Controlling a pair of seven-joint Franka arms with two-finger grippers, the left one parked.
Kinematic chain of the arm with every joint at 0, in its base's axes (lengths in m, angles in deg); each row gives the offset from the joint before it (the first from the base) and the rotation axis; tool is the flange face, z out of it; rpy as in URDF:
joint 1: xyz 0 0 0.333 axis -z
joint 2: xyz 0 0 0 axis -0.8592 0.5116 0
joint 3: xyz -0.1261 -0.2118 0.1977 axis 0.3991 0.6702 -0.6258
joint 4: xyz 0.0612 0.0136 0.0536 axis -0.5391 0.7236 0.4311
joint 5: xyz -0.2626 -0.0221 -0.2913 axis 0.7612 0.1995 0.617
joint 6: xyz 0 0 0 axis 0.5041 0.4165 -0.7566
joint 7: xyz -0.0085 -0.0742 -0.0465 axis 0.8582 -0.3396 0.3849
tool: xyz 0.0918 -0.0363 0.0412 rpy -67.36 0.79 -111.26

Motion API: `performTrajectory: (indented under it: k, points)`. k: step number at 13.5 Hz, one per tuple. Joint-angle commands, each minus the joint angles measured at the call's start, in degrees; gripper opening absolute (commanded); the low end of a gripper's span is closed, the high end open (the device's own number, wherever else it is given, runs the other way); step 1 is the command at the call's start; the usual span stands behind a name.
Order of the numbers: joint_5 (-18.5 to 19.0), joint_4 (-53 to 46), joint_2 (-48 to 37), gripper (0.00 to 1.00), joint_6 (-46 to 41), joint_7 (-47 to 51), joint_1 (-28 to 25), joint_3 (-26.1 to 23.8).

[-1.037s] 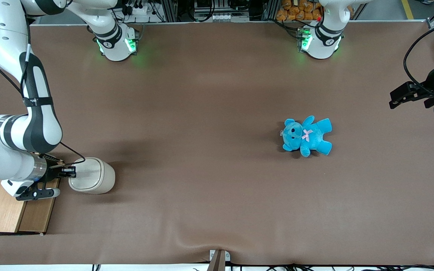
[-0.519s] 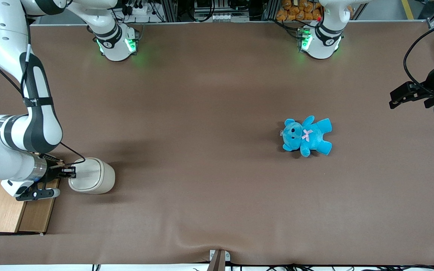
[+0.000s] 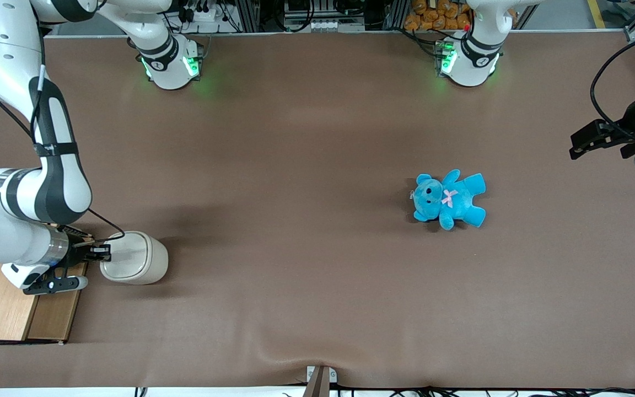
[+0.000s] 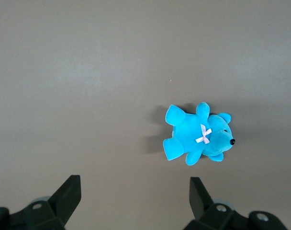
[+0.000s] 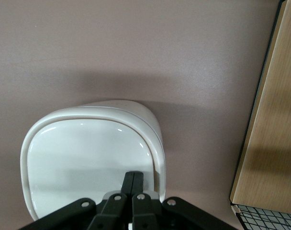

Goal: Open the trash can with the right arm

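The right arm [image 3: 36,182] reached down at its own end of the table [image 3: 306,264], and its gripper [image 3: 103,252] sat at the edge of the trash can [image 3: 135,257]. In the right wrist view the 2 fingers [image 5: 134,182] were pressed together with no gap between them, holding nothing, and their tips lay on the trash can's lid [image 5: 88,163] just inside the rim. The lid was flat and closed under the jaws. The trash can [image 5: 90,160] stood upright on the brown cloth, directly below and ahead of the jaws, with its rounded wall showing past the lid. A wooden box [image 3: 17,306] lay beside the jaws, close to the trash can but apart from it; the wrist view showed its pale panel [image 5: 272,115] edged in black. A blue teddy bear [image 3: 448,199] lay well apart from the jaws, toward the parked arm's end of the table, also seen in the left wrist view [image 4: 197,133].
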Motion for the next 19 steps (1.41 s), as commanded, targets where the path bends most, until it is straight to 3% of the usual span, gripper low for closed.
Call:
performTrajectory:
  k: [1,10,19]
  points:
    - [-0.46,-0.33,1.60,0.00,1.53,-0.90,-0.07,-0.08]
    - [-0.81,-0.42,1.34,0.00,1.10,-0.19,-0.59,-0.25]
    - [-0.64,-8.58,1.25,0.00,-11.73,2.18,-1.47,-0.43]
